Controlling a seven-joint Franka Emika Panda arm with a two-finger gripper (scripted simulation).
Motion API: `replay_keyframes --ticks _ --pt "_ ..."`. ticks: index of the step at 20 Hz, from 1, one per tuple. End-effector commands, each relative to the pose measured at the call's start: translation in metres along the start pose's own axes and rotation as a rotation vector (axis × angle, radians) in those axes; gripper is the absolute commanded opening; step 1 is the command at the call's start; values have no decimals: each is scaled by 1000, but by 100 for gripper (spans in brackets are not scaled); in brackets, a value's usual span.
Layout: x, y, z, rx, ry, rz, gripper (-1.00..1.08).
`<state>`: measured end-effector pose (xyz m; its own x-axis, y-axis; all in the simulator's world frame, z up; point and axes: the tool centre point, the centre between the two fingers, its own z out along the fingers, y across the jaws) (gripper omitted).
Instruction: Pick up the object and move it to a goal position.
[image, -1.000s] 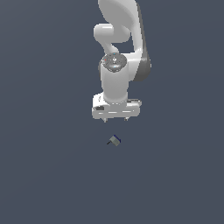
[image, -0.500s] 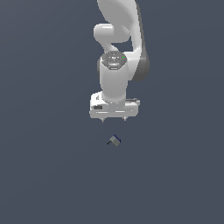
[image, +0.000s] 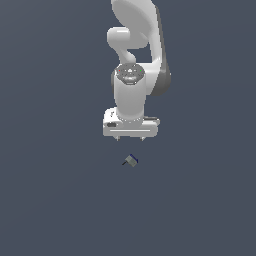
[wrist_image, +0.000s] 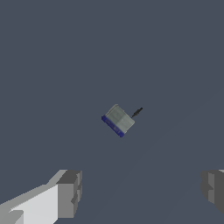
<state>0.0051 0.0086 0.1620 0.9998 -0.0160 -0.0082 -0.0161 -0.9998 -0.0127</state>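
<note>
The gripper (image: 130, 138) hung with its fingers (wrist_image: 68, 192) wide apart and empty, above the desk (image: 55, 200). The small grey object (image: 131, 160) lay just beyond them. I judged this the approach step; next, a descent centred over it.

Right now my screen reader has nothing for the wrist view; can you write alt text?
A tiny grey blocky object with a dark blue edge and thin dark stub lies alone on a dark grey surface. Two grey fingertips of the open gripper frame the foreground, not touching it.
</note>
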Motion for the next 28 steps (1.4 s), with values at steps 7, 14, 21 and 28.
replay_keyframes --ticks 7,14,21,28 --pt "11 0 21 4 0 174 100" --pt "22 0 46 3 1 370 100" --pt "32 0 71 -1 5 561 100" --pt "38 1 89 -6 9 696 100"
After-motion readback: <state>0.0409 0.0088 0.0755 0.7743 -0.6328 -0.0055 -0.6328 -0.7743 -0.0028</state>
